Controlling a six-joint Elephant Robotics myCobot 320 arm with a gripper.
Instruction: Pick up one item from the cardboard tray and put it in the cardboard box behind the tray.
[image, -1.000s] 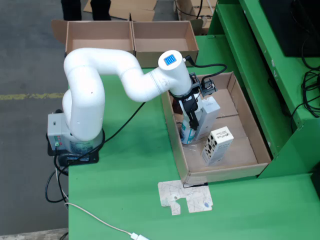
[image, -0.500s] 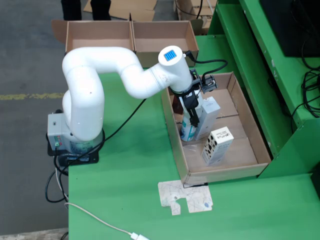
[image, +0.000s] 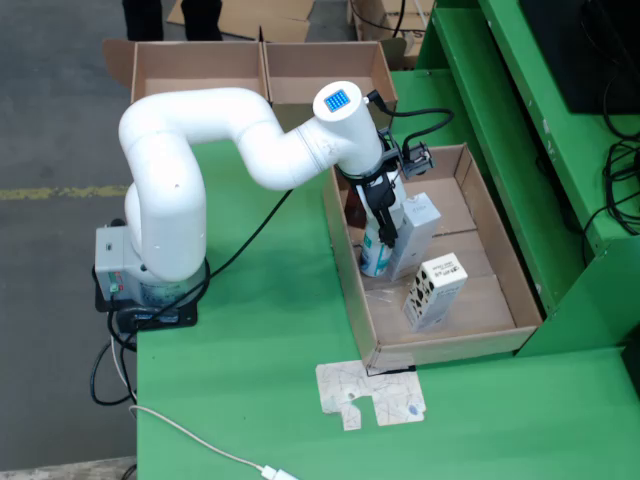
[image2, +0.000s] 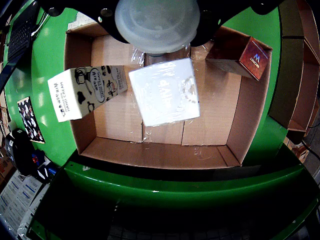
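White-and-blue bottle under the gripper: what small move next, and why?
Probably a short straight lift: the gripper sits right over the white-and-blue bottle, low inside the tray, with a carton close beside it. Its hold isn't visible.

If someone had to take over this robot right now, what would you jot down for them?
Gripper: down inside the cardboard tray, at a white-and-blue bottle beside a white plastic-wrapped carton; whether it is clamped cannot be told.
The wrapped carton stands tilted in the tray. A white carton with black drawings sits beside it, and the wrist view shows a dark red box in a tray corner.
Done: nothing delivered yet; the visible floors of the two cardboard boxes behind the tray are bare.
Left: lift one item, carry it back, drop it in a box.
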